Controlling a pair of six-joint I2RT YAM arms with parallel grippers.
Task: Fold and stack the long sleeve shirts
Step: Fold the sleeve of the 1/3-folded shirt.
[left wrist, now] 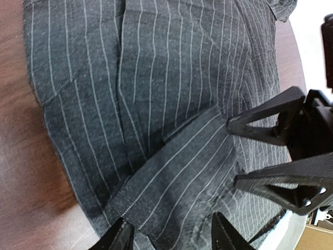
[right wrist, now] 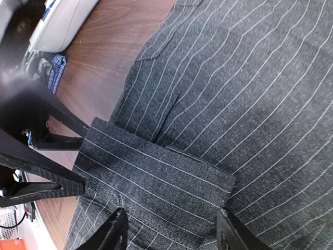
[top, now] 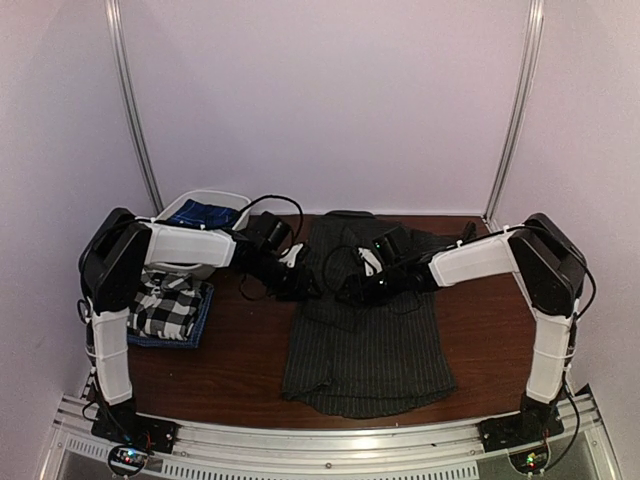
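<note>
The charcoal pinstriped shirt (top: 365,350) is spread flat across the middle of the desk (top: 240,360), with its collar laid toward the far edge and its hem toward the arm bases. One sleeve is folded inward over the body of the shirt, and its cuff (left wrist: 171,177) is seen lying flat on the striped cloth.

The left end effector (left wrist: 171,232) is brought in from the left over the upper part of the shirt. Its jaws are held apart, and the cuff is seen between the two fingertips without being clamped. The right end effector (right wrist: 171,232) is brought in from the right to the same spot, just beside the left one. It is likewise released, with its fingers spread to either side of the cuff and nothing pinched between them.

At the left side of the desk, the black-and-white checked shirt (top: 165,305) is folded and laid on top of the dark blue shirt (top: 203,318). Behind that stack, a white bin (top: 225,197) is placed, and a blue cloth (top: 200,212) is seen inside it.
</note>
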